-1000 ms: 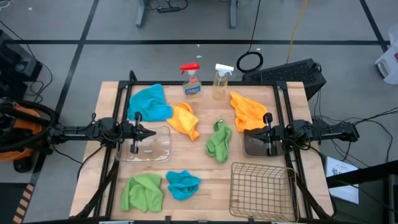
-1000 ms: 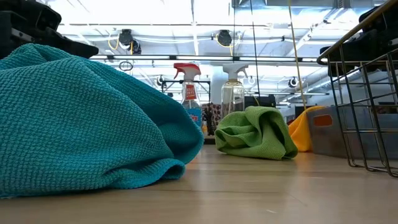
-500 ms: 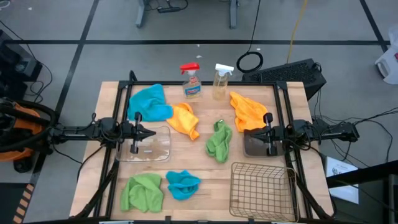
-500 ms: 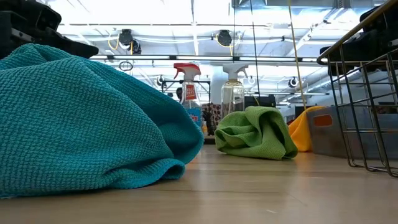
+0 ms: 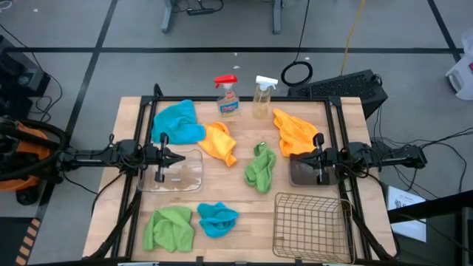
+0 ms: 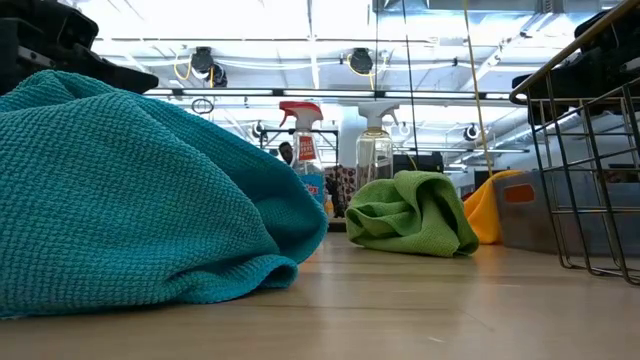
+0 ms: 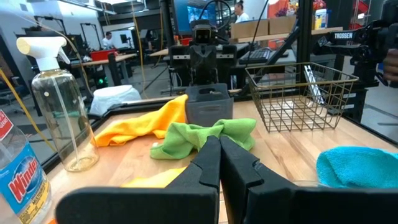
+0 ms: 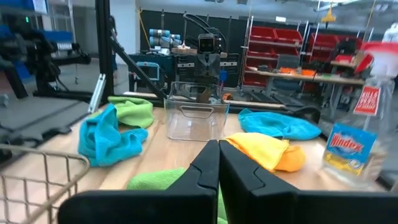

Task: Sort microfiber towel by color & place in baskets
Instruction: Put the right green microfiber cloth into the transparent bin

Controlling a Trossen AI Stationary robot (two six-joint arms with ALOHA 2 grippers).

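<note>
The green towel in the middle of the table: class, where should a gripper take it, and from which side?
Pinch the raised bunched fold near the middle of the green towel, coming straight down from above. It lies crumpled and elongated, apart from its neighbours, so the top ridge probably gives most cloth to bite.

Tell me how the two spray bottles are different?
The left spray bottle has a red top and a colourful label; the right spray bottle has a white top and no label showing. The liquid in both looks clear. Both stand upright, side by side, at the table's far edge.
</note>
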